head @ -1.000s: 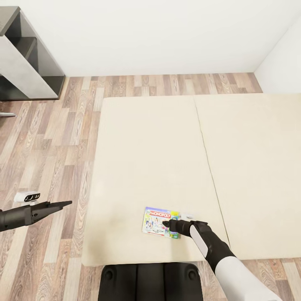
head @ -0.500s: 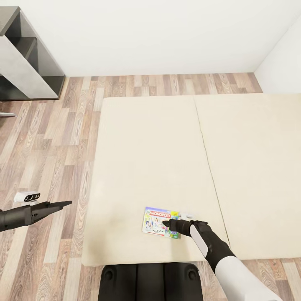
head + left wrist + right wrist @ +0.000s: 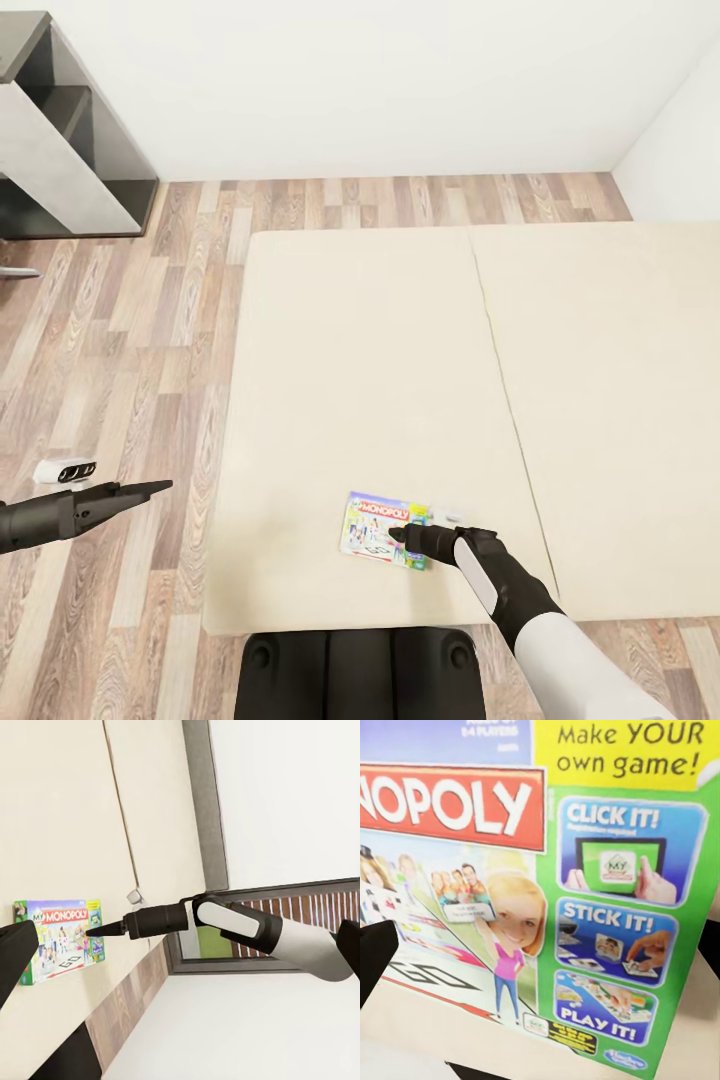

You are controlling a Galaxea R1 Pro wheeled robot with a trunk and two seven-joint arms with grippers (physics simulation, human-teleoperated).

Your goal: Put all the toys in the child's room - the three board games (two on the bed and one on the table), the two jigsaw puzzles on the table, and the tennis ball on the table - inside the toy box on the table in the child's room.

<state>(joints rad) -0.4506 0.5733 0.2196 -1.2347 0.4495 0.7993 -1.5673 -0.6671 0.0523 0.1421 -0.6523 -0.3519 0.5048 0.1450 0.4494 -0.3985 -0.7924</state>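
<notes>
One board game, the white-green Monopoly box (image 3: 372, 526), lies flat near the front edge of the cream bed (image 3: 360, 370). My right gripper (image 3: 395, 536) reaches onto the box's right part, low over the lid. In the right wrist view the lid (image 3: 540, 892) spreads between two dark fingers (image 3: 375, 956) that stand wide apart, so the gripper is open. The left wrist view shows the same box (image 3: 60, 937) with the right gripper's tip (image 3: 94, 933) at its edge. My left gripper (image 3: 165, 486) hangs open over the wood floor, left of the bed.
A grey shelf unit (image 3: 60, 130) stands at the back left against the white wall. A small white camera sits on my left wrist. A tiny grey-white camera (image 3: 450, 517) sits on my right wrist. My base (image 3: 360, 675) touches the bed's front.
The whole picture has shifted slightly, so the camera moved. Both arms and the Monopoly box stay where they were.
</notes>
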